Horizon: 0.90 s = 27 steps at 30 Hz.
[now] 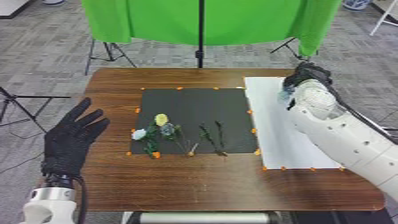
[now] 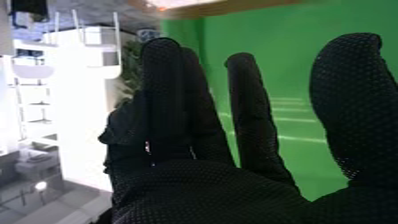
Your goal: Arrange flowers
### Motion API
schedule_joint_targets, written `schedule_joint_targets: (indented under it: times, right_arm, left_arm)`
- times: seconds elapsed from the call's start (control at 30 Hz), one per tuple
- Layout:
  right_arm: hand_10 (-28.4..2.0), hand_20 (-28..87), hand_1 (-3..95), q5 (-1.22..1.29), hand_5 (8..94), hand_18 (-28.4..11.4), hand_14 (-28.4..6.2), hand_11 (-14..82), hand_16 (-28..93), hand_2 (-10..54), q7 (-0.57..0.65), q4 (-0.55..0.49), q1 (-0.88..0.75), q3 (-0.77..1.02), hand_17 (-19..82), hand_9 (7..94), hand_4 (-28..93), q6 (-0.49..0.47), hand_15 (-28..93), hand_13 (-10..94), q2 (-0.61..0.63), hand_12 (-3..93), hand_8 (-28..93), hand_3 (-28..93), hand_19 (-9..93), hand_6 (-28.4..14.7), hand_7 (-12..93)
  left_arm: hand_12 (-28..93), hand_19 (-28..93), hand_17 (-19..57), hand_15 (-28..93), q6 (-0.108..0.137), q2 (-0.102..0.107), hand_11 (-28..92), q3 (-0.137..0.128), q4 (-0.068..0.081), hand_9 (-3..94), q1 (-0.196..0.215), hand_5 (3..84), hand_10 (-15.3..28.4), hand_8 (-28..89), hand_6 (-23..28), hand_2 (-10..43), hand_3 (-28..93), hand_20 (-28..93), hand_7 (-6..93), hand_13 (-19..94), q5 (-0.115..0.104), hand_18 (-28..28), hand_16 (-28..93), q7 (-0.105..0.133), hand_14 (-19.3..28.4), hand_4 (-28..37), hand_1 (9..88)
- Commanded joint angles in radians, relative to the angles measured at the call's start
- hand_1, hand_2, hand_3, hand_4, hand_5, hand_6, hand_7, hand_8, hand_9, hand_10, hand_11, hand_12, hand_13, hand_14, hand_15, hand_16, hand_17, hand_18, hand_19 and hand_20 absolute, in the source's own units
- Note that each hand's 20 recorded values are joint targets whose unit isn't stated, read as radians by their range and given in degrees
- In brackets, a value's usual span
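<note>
Left hand (image 1: 69, 145) mostly closed, right (image 1: 308, 74) seemingly half open.

White arms end in black textured fabric gloves.

From where I'm standing, grey patterned carpet (image 1: 164, 54) runs all around the brown wooden desk (image 1: 111, 187), with a black stand (image 1: 31, 118) out to the left of the left robot hand (image 1: 73, 142). Beyond the right robot hand (image 1: 307, 75), a bright green cloth (image 1: 253, 22) hangs past the desk's far edge, a black pole (image 1: 201, 32) upright before it and a blue-and-white pot (image 1: 356, 4) farther back on the floor. Past that same hand, the wrist view catches a glaring white patch (image 2: 82, 125), pale shelving (image 2: 34, 107) and some greenery (image 2: 131, 70).
</note>
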Motion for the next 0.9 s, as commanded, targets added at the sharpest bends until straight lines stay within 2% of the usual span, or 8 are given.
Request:
schedule_joint_targets:
  times: [0.03, 0.3, 0.37, 0.47, 0.53, 0.7, 0.73, 0.9]
  right_arm:
    - [-18.0, 58, 31.3, -0.027, 50.0, -22.5, -16.7, 20.1, 6, -9.5, -0.012, 0.021, -0.048, 0.002, 15, 54.6, -28, -0.074, 73, 45, -0.045, 13.6, -14, 78, 88, 2.4, 17]
    - [-17.1, 59, 33.2, -0.084, 53.5, -22.6, -15.7, 20.8, 6, -9.5, -0.034, 0.083, -0.059, -0.004, 16, 57.4, -28, -0.103, 73, 48, -0.081, 13.8, -15, 79, 89, 4.0, 18]
    - [-13.7, 58, 38.4, -0.113, 59.8, -22.4, -12.4, 22.1, 8, -9.5, -0.031, 0.09, -0.065, -0.026, 19, 65.0, -28, -0.067, 71, 55, -0.077, 14.2, -15, 78, 90, 5.1, 18]
    - [-7.5, 57, 52.8, -0.151, 76.1, -21.7, -7.0, 13.7, 15, -9.5, -0.033, 0.085, -0.08, -0.069, 25, 84.7, -28, 0.035, 68, 68, -0.055, 27.4, -4, 65, 93, 5.3, 16]
    - [-4.9, 59, 59.5, -0.159, 85.6, -21.3, -4.7, 18.1, 17, -9.5, -0.038, 0.06, -0.099, -0.062, 30, 92.2, -28, 0.061, 67, 76, -0.044, 29.6, 0, 59, 93, 4.9, 16]
    - [-4.6, 60, 61.5, -0.165, 89.4, -21.5, -4.0, 23.1, 19, -9.5, -0.083, -0.066, -0.113, -0.053, 33, 93.7, -28, 0.146, 67, 80, -0.01, 28.0, 1, 59, 93, 4.2, 16]
    - [-4.9, 60, 60.5, -0.172, 89.6, -21.7, -4.1, 23.3, 19, -9.5, -0.111, -0.102, -0.127, -0.032, 33, 93.7, -28, 0.141, 66, 80, -0.012, 27.9, 1, 61, 93, 3.7, 16]
    - [-5.4, 61, 58.8, -0.197, 89.4, -21.7, -4.8, 23.6, 20, -9.5, -0.263, -0.238, -0.161, 0.019, 33, 93.7, -28, 0.098, 68, 79, -0.088, 27.8, 2, 64, 93, 3.3, 16]
  left_arm:
    - [12, 64, -6.6, 56, -0.005, -0.015, 27, 0.003, 0.01, 34.6, 0.002, 34.8, 20.9, -10, 8.0, 6.7, 78, -3, 14.2, 27, -0.003, 28.4, -9, -0.007, 28.4, -25.6, 23.5]
    - [12, 64, -6.6, 56, -0.016, -0.024, 27, -0.002, 0.015, 34.6, -0.006, 34.8, 20.8, -10, 8.0, 6.7, 78, -3, 14.2, 27, 0.004, 28.4, -9, -0.021, 28.4, -25.6, 23.6]
    - [12, 64, -6.6, 56, -0.018, -0.024, 27, -0.002, 0.014, 34.6, -0.004, 34.8, 20.8, -10, 8.0, 6.7, 78, -3, 14.2, 27, 0.006, 28.4, -9, -0.019, 28.4, -25.5, 23.5]
    - [12, 64, -6.6, 56, -0.018, -0.027, 27, -0.003, 0.012, 34.6, 0.0, 34.8, 20.8, -10, 8.0, 6.8, 78, -3, 14.2, 27, 0.006, 28.4, -9, -0.02, 28.4, -25.5, 23.6]
    - [12, 64, -6.6, 56, -0.023, -0.029, 27, -0.009, 0.011, 34.6, 0.005, 34.8, 20.7, -10, 8.0, 6.9, 78, -3, 14.1, 27, 0.009, 28.4, -9, -0.025, 28.4, -25.5, 23.7]
    - [12, 64, -6.6, 56, -0.019, -0.035, 26, -0.018, 0.01, 34.6, 0.01, 34.8, 20.8, -10, 8.0, 6.8, 78, -3, 14.2, 27, 0.009, 28.4, -9, -0.029, 28.4, -25.4, 23.7]
    - [12, 64, -6.6, 56, -0.021, -0.041, 26, -0.023, 0.009, 34.7, 0.012, 34.8, 20.8, -10, 8.0, 6.8, 78, -3, 14.2, 27, 0.011, 28.4, -9, -0.039, 28.4, -25.4, 23.6]
    - [12, 64, -6.6, 56, -0.021, -0.044, 26, -0.023, 0.007, 34.6, 0.023, 34.8, 20.8, -10, 8.0, 6.9, 78, -3, 14.1, 27, 0.011, 28.4, -9, -0.031, 28.4, -25.6, 23.5]
